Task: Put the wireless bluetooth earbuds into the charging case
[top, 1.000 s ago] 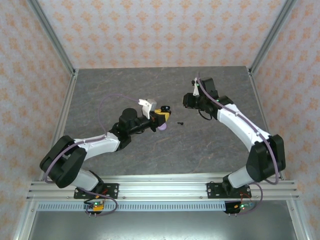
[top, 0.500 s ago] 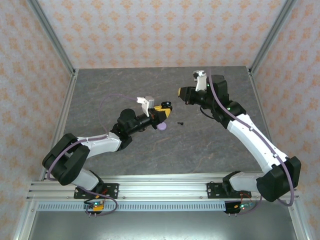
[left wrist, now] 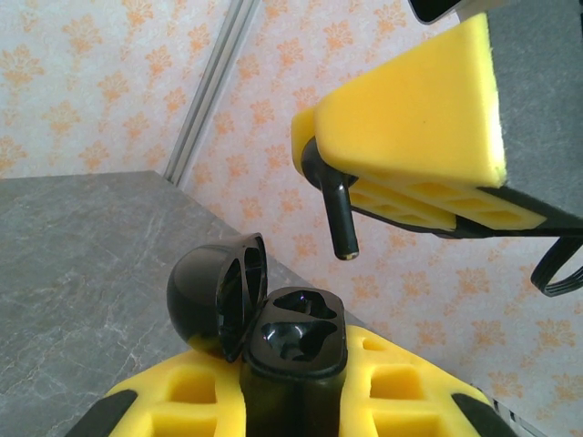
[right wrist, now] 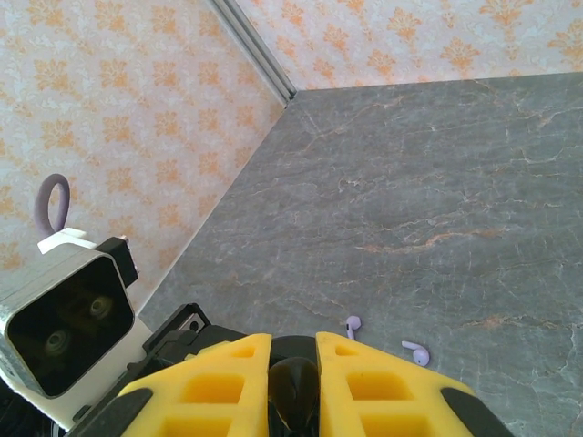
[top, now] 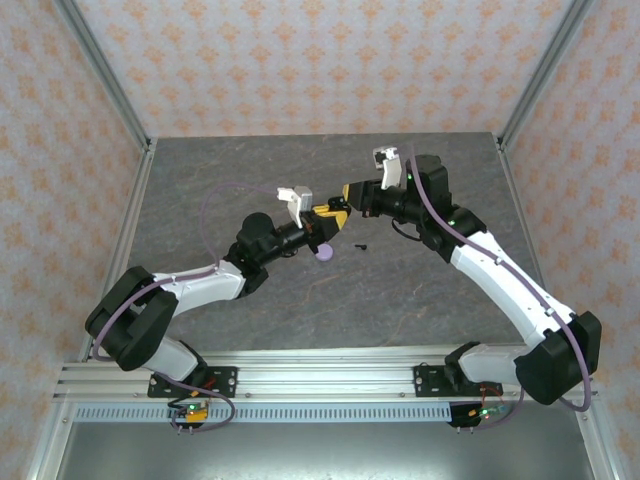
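Observation:
The black charging case [left wrist: 293, 344] stands upright with its lid [left wrist: 211, 293] swung open, and my left gripper [left wrist: 296, 396] is shut on its body; both of its wells look empty. Just above it hangs a black earbud [left wrist: 335, 208], stem pointing down, pinched in my right gripper [right wrist: 291, 366], whose yellow pad [left wrist: 419, 118] shows in the left wrist view. From above, the left gripper [top: 322, 214] and the right gripper [top: 348, 193] nearly meet over the table's middle. A second black earbud [top: 360, 245] lies on the table. Two lilac earbuds [right wrist: 352, 323] [right wrist: 415, 352] lie below the right gripper.
A lilac case [top: 322, 253] sits on the grey table [top: 420, 290] just under the left gripper. Patterned walls and metal frame posts [top: 105, 90] close in the table on three sides. The left wrist's camera housing [right wrist: 64, 328] is close at the right gripper's left.
My right arm has swung left and lifted, bringing the black earbud over the open case. The left gripper has tilted up slightly with the case held.

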Robot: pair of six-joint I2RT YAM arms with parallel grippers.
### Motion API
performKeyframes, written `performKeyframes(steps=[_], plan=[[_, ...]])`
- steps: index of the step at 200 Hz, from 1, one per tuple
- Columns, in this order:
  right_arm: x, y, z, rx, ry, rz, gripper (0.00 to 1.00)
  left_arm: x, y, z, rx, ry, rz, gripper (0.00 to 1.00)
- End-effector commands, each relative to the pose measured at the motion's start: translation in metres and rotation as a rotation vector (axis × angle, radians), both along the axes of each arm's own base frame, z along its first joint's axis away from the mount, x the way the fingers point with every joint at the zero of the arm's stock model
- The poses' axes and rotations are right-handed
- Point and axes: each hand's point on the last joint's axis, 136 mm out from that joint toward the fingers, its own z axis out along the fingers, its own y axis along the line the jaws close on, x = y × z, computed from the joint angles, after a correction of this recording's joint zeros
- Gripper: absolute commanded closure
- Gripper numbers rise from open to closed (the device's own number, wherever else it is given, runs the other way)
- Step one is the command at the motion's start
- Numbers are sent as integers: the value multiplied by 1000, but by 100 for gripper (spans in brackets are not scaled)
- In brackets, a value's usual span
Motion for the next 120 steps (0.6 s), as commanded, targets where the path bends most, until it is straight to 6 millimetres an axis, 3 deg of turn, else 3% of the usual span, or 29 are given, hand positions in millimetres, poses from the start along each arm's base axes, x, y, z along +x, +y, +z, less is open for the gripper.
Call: performKeyframes(steps=[1, 120], plan=[[-4, 4, 10, 24, -47, 29, 82, -5, -4, 27, -47, -50, -25, 82], [-4, 3, -1, 11, -26, 28, 82, -7, -4, 33, -48, -59, -33, 82]])
